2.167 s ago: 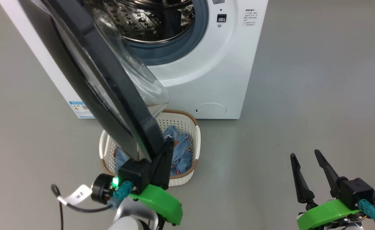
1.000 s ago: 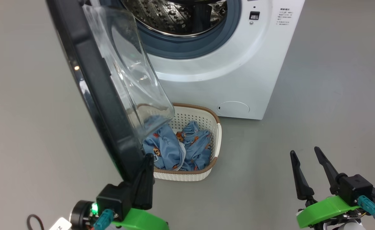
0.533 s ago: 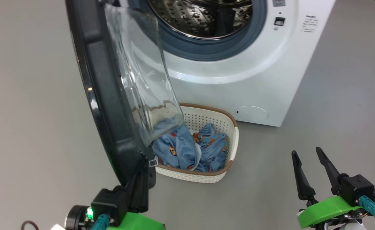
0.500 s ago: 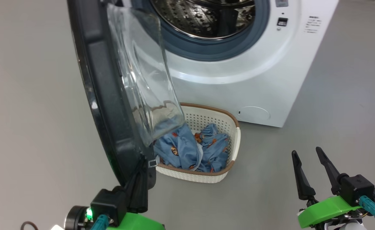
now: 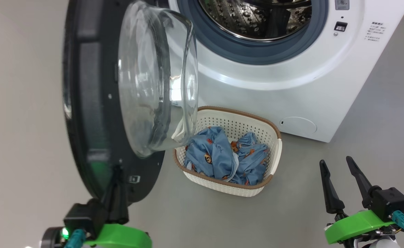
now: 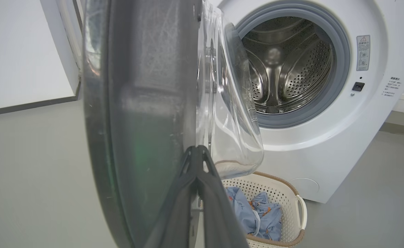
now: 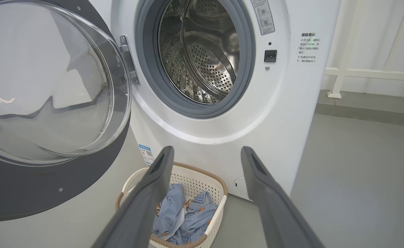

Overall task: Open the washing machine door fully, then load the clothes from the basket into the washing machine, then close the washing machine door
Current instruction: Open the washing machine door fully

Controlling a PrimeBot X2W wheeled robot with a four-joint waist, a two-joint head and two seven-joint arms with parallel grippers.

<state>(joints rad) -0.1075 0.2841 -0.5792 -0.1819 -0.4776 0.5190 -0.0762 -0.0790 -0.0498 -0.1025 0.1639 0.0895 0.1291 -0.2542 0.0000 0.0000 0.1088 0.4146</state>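
At lower left, left gripper (image 5: 117, 170) is clenched, fingers pressed together, tips against the bottom rim of the washing machine door (image 5: 85, 103). Door stands swung wide, clear of the steel drum (image 5: 257, 20) opening. Right gripper (image 5: 336, 161) is released, fingers spread, over the grey floor (image 5: 291, 213), well apart from the basket (image 5: 238, 113). Clothes (image 5: 219, 155) lie heaped in the basket, on the floor just before the washing machine (image 5: 291, 93).

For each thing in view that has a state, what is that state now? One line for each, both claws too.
washing machine door: open, swung wide
washing machine: drum empty
basket: upright on the floor, loaded
clothes: crumpled in the basket
left claw: shut, tips at the door's rim
right claw: open, empty
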